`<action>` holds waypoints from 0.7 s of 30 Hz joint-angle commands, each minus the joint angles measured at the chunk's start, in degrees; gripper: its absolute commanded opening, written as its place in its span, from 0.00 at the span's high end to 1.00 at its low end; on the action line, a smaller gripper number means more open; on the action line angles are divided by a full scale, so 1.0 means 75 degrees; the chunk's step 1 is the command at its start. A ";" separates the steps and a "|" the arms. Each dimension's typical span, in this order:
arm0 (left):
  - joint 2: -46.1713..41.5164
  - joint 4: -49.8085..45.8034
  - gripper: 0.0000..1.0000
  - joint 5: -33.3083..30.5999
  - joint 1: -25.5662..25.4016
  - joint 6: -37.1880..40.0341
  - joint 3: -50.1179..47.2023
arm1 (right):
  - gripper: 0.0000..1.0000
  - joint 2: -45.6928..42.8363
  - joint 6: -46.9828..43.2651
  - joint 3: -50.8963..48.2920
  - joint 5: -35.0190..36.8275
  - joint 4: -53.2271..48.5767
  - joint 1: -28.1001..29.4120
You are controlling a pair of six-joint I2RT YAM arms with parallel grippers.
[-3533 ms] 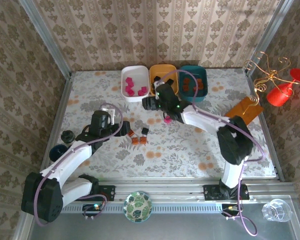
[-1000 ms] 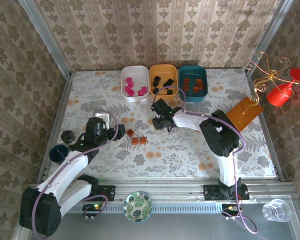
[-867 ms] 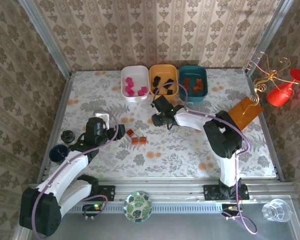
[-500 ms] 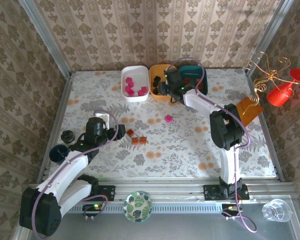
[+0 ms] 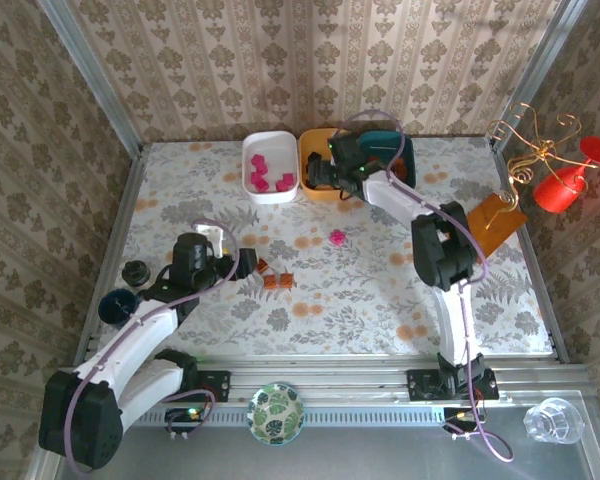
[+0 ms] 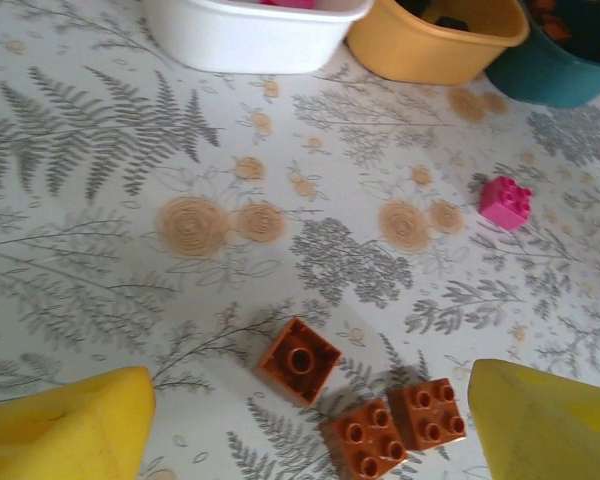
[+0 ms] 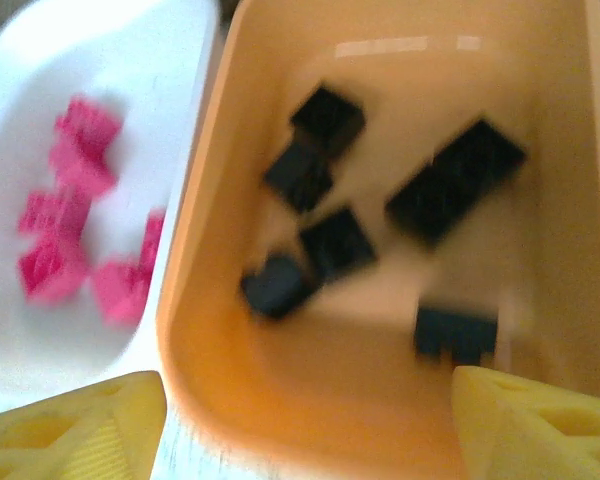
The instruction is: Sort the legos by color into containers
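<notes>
Four legos (image 6: 385,425) (three orange-brown, one magenta) seem unsorted, on the near side of the orange-yellow tray (image 7: 570,200); left gripper (image 6: 305,420) and right gripper (image 7: 310,430) jaws apart.

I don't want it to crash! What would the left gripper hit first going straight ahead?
Probably the three orange-brown bricks on the table, just ahead between the left gripper's open fingers, though depth is unclear.

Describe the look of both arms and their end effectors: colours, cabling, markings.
The left arm and right arm share white link shells, black joints and black bases, with a lilac cable looping along each. The left end effector and right end effector have black bodies; the wrist views show their fingers as bright yellow plastic. No lettering is legible.
</notes>
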 commanded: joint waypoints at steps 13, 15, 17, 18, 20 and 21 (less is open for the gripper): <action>0.2505 -0.0726 0.20 -0.0617 -0.0569 0.0310 0.1303 | 0.17 -0.3669 -0.0671 -0.5257 0.0952 0.0276 0.1540; 0.2951 -0.0908 0.20 -0.0816 -0.0568 0.0393 0.1600 | 0.17 -0.3757 -0.0655 -0.5374 0.0937 0.0373 0.1540; 0.3365 -0.1048 0.20 -0.0896 -0.0804 0.0486 0.1861 | 0.17 -0.3795 -0.0632 -0.5433 0.0887 0.0465 0.1540; 0.3571 -0.1098 0.20 -0.0930 -0.0841 0.0528 0.1965 | 0.17 -0.3818 -0.0607 -0.5465 0.0843 0.0506 0.1540; 0.3943 -0.1142 0.20 -0.0935 -0.0924 0.0615 0.2136 | 0.17 -0.3893 -0.0567 -0.5563 0.0769 0.0610 0.1540; 0.4127 -0.1153 0.21 -0.0934 -0.0982 0.0656 0.2207 | 0.17 -0.3942 -0.0551 -0.5610 0.0733 0.0656 0.1541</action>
